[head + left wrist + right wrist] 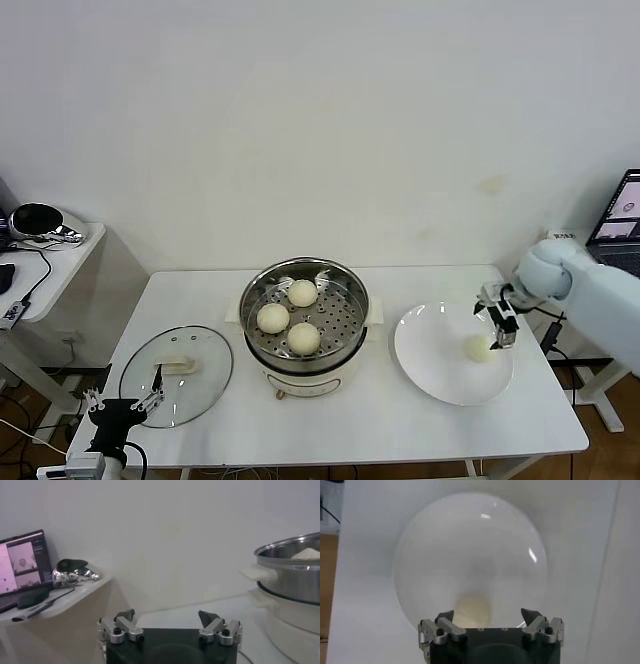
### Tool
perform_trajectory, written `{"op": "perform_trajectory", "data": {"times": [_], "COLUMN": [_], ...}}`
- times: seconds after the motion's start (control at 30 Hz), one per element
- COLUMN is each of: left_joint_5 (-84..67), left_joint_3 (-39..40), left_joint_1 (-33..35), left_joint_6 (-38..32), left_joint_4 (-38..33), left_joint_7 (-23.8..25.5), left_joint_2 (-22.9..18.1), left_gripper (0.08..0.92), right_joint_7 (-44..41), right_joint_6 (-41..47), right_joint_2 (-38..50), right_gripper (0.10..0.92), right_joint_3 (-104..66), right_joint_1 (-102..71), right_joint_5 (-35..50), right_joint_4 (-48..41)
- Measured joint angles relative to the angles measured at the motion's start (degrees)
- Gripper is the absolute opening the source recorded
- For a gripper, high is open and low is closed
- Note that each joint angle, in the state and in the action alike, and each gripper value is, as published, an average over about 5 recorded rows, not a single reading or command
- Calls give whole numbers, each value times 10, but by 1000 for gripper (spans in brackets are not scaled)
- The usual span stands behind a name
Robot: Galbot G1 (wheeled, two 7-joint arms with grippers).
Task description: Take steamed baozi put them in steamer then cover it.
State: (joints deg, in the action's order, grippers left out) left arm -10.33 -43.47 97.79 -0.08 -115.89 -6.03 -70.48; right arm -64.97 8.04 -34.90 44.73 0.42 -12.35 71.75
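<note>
— Now, where are the steamed baozi (303,293) found?

— Three are seen on the perforated tray inside the steamer (304,318), at the centre of the table (400,420): one at 12 o'clock, one at 9 o'clock, one at 6 o'clock. A fourth bun (479,348) is seen on the white plate (440,375), at 3 o'clock from the steamer, lying toward the plate's 3 o'clock side.

— And how is the right gripper (503,323) held?

— It is positioned just above that fourth bun, jaws spread wide, nothing pinched. From the right wrist view the bun (474,608) is seen just ahead of the gripper (488,616), between the lines of its two fingers.

— What of the cover (176,375)?

— It is laid flat on the table at 9 o'clock from the steamer, handle up.

— The left gripper (125,402)?

— It is parked well above the table's near left corner, beside the cover's near edge, jaws spread and empty.
</note>
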Motion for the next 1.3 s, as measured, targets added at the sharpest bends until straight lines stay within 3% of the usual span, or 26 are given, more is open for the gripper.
{"op": "perform_trajectory", "data": {"times": [0.47,0.83,1.3], "left_joint_5": [-1,-1,-1], "left_joint_3": [-2,0,-2], "left_joint_1": [2,0,0], "left_joint_6": [-2,-2,-2], "left_joint_4": [2,4,1], "left_joint_7": [0,0,0], "left_joint_2": [-2,-3,0], "left_gripper": [823,823,823], "right_joint_7": [11,20,11], "right_joint_6": [-11,-14,-7], "right_joint_2": [-46,-66,-62], "right_gripper": [818,752,578], "right_joint_3": [-55,-74,-65], "right_joint_1": [-65,-77,-62], "right_joint_5": [-43,-64,-52], "right_joint_4": [-71,-101,-93]}}
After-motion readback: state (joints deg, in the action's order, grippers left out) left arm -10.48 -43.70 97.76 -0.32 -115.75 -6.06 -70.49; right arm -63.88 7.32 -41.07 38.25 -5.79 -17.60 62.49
